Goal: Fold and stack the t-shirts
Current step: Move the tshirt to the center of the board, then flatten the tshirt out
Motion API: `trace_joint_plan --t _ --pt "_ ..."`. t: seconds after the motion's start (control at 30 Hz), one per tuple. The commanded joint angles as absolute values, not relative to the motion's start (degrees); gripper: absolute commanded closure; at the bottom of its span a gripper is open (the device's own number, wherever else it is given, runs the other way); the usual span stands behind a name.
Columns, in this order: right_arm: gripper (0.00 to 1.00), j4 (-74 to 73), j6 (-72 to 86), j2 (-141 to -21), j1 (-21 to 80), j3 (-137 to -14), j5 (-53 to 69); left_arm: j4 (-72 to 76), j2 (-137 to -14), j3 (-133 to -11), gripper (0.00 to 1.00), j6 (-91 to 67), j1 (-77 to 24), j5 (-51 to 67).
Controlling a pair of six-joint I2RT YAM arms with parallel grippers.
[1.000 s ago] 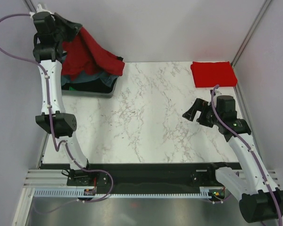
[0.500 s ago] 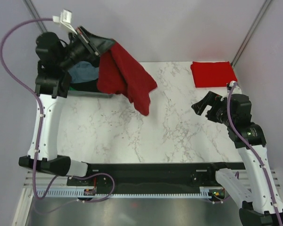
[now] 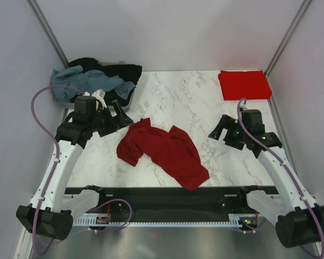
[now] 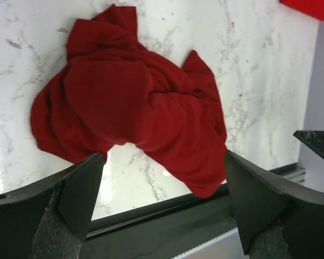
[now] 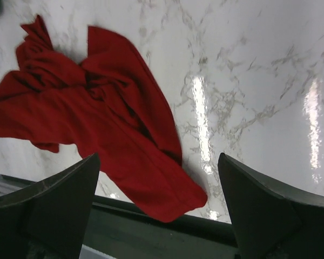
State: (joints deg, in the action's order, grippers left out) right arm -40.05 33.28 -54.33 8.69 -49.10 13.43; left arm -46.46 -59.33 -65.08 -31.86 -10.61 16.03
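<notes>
A dark maroon-red t-shirt (image 3: 164, 151) lies crumpled on the marble table near the front edge; it also shows in the left wrist view (image 4: 129, 113) and the right wrist view (image 5: 97, 124). My left gripper (image 3: 117, 116) hovers open just left of it, holding nothing. My right gripper (image 3: 221, 129) is open to the right of the shirt, empty. A brighter red t-shirt (image 3: 244, 84), folded to a rectangle, lies at the back right corner. Grey-blue (image 3: 83, 82) and black (image 3: 119, 71) t-shirts are heaped at the back left.
The heap at the back left hides most of the grey tray (image 3: 127, 102) under it. Grey walls close the table on three sides. A dark rail (image 3: 162, 197) runs along the table's front edge.
The left gripper carried the maroon shirt from the back-left heap over the table, opened and let it fall; it now lies near the front. The right arm shifted slightly.
</notes>
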Motion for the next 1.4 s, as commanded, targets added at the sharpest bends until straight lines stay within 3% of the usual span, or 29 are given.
trace_joint_plan --t 0.0,0.1,0.27,0.53,0.9,1.23,1.37 --pt "0.02 -34.64 34.10 -58.34 14.39 -47.63 15.56 -49.84 -59.76 -63.04 0.01 -27.15 -10.46 7.13" --pt "0.02 -31.74 33.40 -66.69 21.43 -50.70 11.87 -48.96 -61.96 -60.56 0.03 -28.83 -10.11 3.61" --pt "0.05 -25.33 31.65 -81.54 23.46 -57.38 11.16 -45.71 -64.60 -59.59 0.07 -28.83 -8.09 5.88" --pt "0.15 -27.15 25.59 -106.84 28.91 -78.73 7.04 -44.91 -61.97 -56.52 0.08 -24.79 -7.03 5.10" --pt "0.27 -32.43 21.18 -121.55 32.78 -90.79 -3.77 -44.91 -56.34 -51.86 0.08 -23.38 -6.50 5.89" --pt "0.59 -34.10 20.39 -125.86 35.15 -94.13 -9.84 -44.30 -55.73 -50.98 0.09 -23.82 -6.50 5.89" --pt "0.85 -34.28 20.74 -125.25 35.68 -93.52 -9.67 -43.86 -54.85 -50.36 0.09 -24.08 -6.50 5.89"
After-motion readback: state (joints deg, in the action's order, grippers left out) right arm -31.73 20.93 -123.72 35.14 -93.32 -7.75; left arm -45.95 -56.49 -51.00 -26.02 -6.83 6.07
